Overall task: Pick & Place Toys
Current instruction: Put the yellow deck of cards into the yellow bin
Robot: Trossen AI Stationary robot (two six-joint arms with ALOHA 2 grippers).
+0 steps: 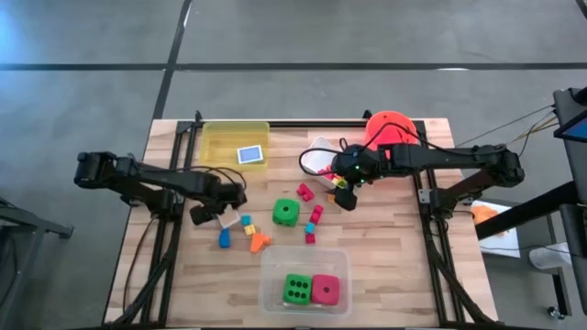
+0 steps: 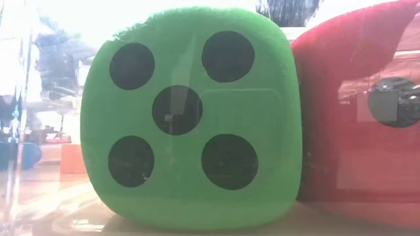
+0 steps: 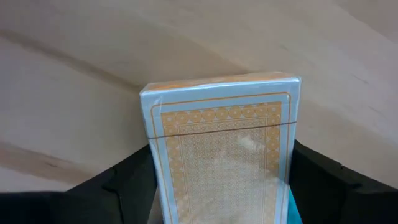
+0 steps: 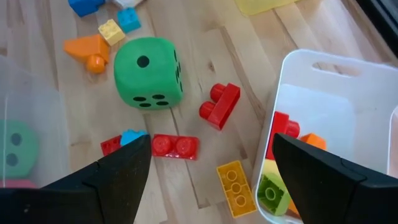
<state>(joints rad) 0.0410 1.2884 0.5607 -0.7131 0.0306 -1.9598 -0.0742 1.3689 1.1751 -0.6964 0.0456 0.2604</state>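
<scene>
From above, the left gripper (image 1: 223, 213) sits low over the wooden table (image 1: 385, 275), its fingers set either side of a boxed deck of cards, just beside scattered blocks (image 1: 249, 231) and a loose green die (image 1: 286, 213). The right gripper (image 1: 343, 191) hangs by the white tub (image 1: 320, 154), its fingers spread with nothing between them. A clear tub (image 1: 275, 266) near the front edge holds a green die and a pink die (image 1: 326, 290); a blue deck of cards lies in the yellow tub (image 1: 215, 137).

At table height, those two dice (image 2: 190, 118) fill the picture.

The left wrist camera shows the patterned deck of cards standing between the dark fingers (image 3: 323, 180).

The right wrist camera shows red blocks (image 4: 219, 106) on the table beside the white tub (image 4: 323, 99).
</scene>
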